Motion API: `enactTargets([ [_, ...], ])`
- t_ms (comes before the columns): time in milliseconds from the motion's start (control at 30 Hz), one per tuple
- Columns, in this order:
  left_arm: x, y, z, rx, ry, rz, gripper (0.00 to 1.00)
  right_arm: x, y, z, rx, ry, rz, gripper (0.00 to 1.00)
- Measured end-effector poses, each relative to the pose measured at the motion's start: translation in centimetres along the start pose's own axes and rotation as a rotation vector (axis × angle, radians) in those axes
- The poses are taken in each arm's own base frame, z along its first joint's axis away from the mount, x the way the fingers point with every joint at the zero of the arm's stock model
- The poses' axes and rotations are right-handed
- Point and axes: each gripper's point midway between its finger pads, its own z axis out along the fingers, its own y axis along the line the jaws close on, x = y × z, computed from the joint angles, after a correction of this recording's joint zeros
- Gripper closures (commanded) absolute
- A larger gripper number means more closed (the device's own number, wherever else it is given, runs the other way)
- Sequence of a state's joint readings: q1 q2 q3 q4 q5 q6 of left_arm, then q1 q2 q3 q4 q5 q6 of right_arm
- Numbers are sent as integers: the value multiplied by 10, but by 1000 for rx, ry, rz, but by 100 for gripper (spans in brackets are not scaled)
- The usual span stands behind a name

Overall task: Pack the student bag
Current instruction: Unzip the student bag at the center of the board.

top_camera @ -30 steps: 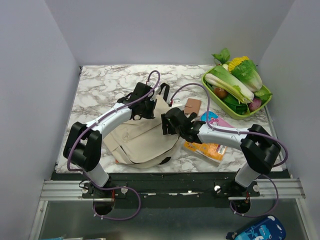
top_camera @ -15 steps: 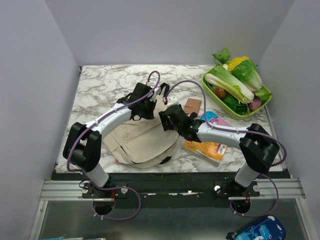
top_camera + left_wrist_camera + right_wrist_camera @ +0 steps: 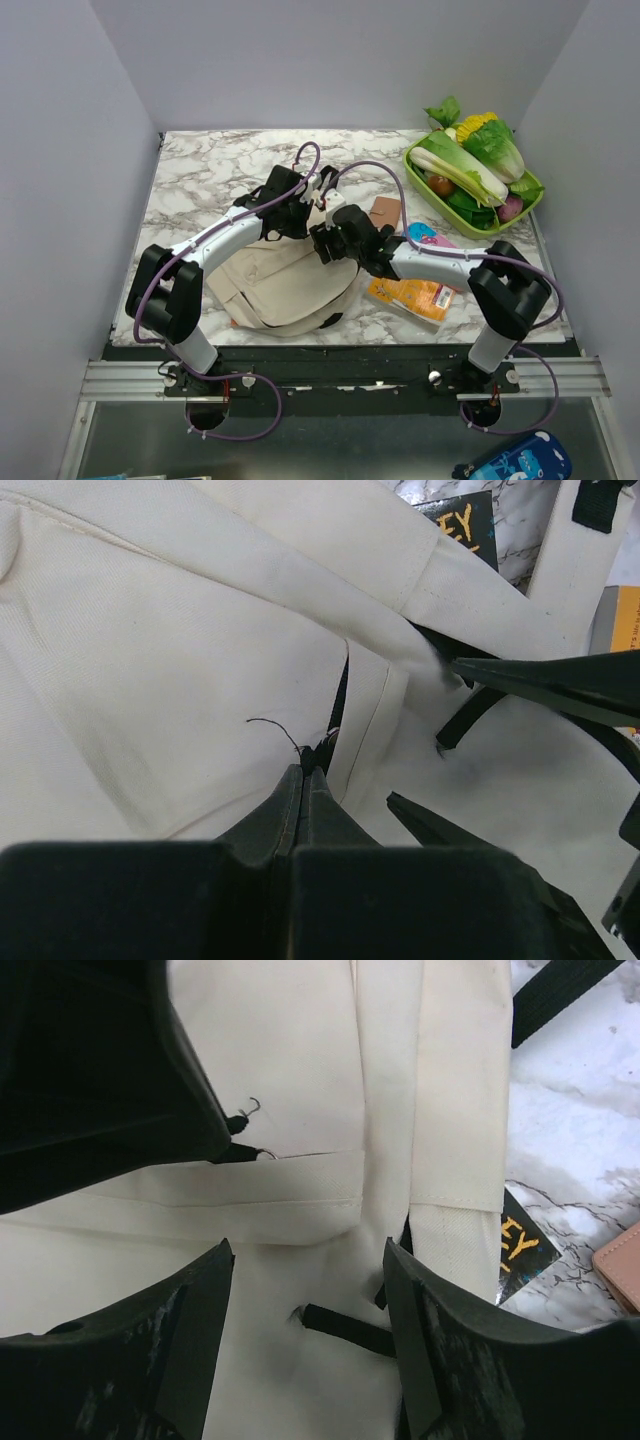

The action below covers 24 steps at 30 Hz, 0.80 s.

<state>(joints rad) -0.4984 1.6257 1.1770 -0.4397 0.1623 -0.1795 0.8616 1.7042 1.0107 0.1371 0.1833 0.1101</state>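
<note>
The cream student bag [image 3: 270,285] lies flat in the middle of the table and fills both wrist views [image 3: 150,660] [image 3: 290,1050]. My left gripper [image 3: 303,207] is at the bag's far edge. In the left wrist view it [image 3: 307,770] is shut on the bag's fabric at a seam. My right gripper [image 3: 328,238] is open just right of it, over the bag. In the right wrist view it [image 3: 305,1260] straddles cream fabric and a short black strap loop [image 3: 345,1327] without touching. The left gripper's body fills that view's upper left.
A dark book with yellow letters [image 3: 520,1245] sticks out from under the bag. A brown notebook [image 3: 384,211], a blue-pink case [image 3: 428,238] and an orange book [image 3: 410,297] lie right of the bag. A green tray [image 3: 412,160] of vegetables stands at the far right.
My right gripper has moved up and left across the bag, closer to the left gripper. The left gripper has not moved, still holding the bag's edge.
</note>
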Motion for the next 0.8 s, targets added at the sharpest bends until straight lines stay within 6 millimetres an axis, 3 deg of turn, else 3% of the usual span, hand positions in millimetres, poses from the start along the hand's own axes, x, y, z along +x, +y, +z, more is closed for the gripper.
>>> enactTargets([
  [300, 0, 0, -2, 0, 0, 2, 100, 19, -9, 13, -34, 30, 26, 39],
  [467, 1, 0, -2, -1, 4, 7, 100, 12, -5, 14, -78, -2, 67, 45],
  [633, 2, 1, -3, -2, 7, 13, 100, 1, 6, 15, -144, -41, 112, 60],
  [800, 3, 1, -3, -2, 8, 13, 100, 4, 12, 17, -171, -39, 135, 62],
])
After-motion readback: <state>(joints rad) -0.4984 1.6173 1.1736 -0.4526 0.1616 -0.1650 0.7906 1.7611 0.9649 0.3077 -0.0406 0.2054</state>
